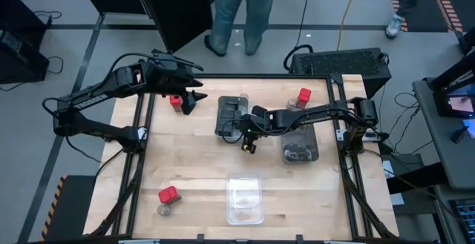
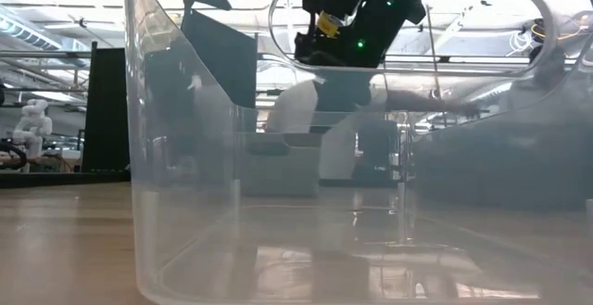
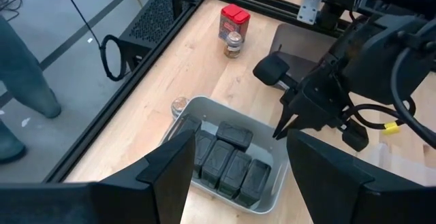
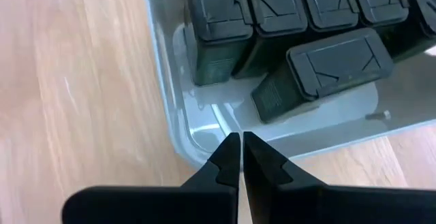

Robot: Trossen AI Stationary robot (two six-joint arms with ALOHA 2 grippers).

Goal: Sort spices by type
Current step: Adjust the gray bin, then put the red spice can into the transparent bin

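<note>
Several dark grey blocks [image 4: 272, 13] stand in a row in a clear tray [image 3: 269, 200]; one more [image 4: 327, 67] lies askew beside them. My right gripper [image 4: 240, 146] is shut, slanting down at this tray's rim [image 4: 197, 142]; in the high view it [image 1: 249, 142] is at the tray's near side. My left gripper [image 3: 238, 142] hangs open and empty over the table's far left [image 1: 194, 100], beside a red block [image 1: 175, 101]. At the far edge a red block [image 3: 234, 20] stands by a jar [image 3: 234, 45]. My right gripper's shut fingertips [image 4: 231, 152] stand right at the rim of the clear tray, near one corner [image 4: 194, 139], slanting down from the near right. I cannot tell whether they touch the rim or hang just above it.
A dark smoky tray [image 1: 299, 144] lies under my right arm. A second clear tray [image 1: 245, 198] sits at the near edge and fills the low view. A red block [image 1: 168, 194] and a jar [image 1: 164, 209] stand near left. A person [image 1: 241, 10] stands beyond the far edge.
</note>
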